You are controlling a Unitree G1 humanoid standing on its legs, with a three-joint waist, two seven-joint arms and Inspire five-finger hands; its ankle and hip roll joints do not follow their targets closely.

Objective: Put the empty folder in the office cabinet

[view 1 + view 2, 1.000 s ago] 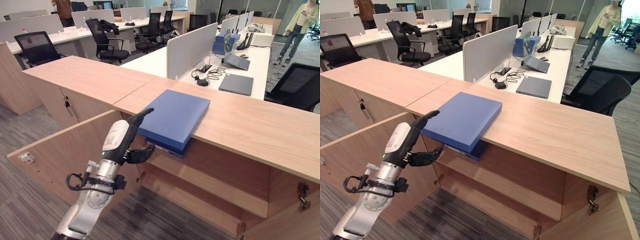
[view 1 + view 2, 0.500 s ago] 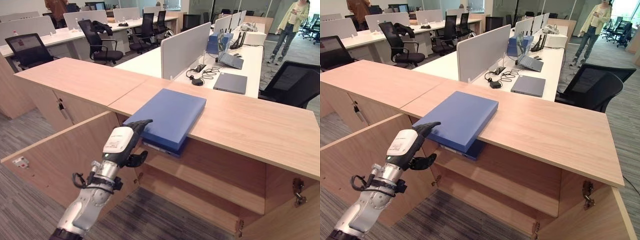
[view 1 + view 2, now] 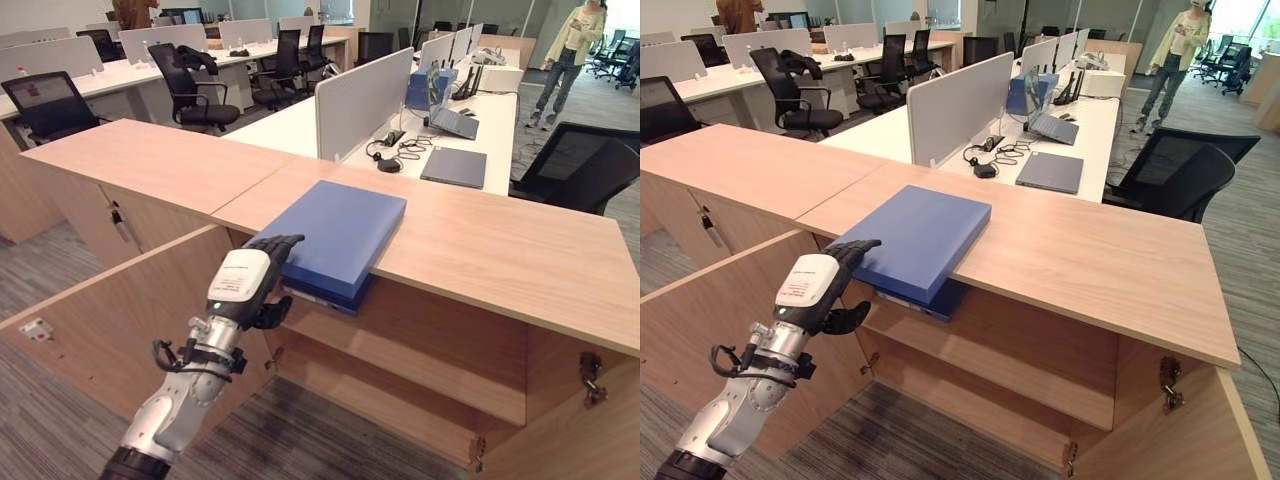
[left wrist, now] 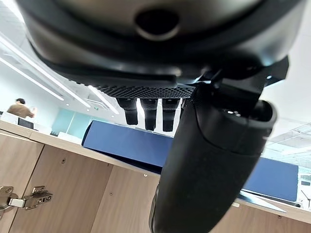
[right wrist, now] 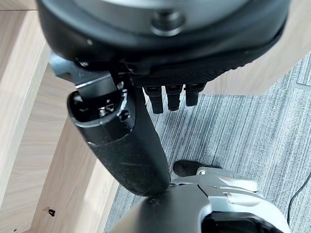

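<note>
You are looking across an open office – desks with screens [image 3: 365, 100], black chairs [image 3: 195, 80] and a person [image 3: 568, 45] standing far off – down onto a long wooden cabinet [image 3: 500, 260] whose top runs across the view. The blue folder [image 3: 335, 235] lies flat on that top, its near corner jutting over the edge above the open compartment, with a second dark folder [image 3: 330, 295] under it. Your left hand [image 3: 245, 285] is at that overhanging corner, fingers [image 3: 280, 242] reaching onto the folder's top face and thumb below the edge – not visibly clamped. The open door [image 3: 110, 320] stands just beside the hand. Your right hand [image 5: 146, 121] hangs over grey carpet [image 5: 243, 141], fingers relaxed, holding nothing.
</note>
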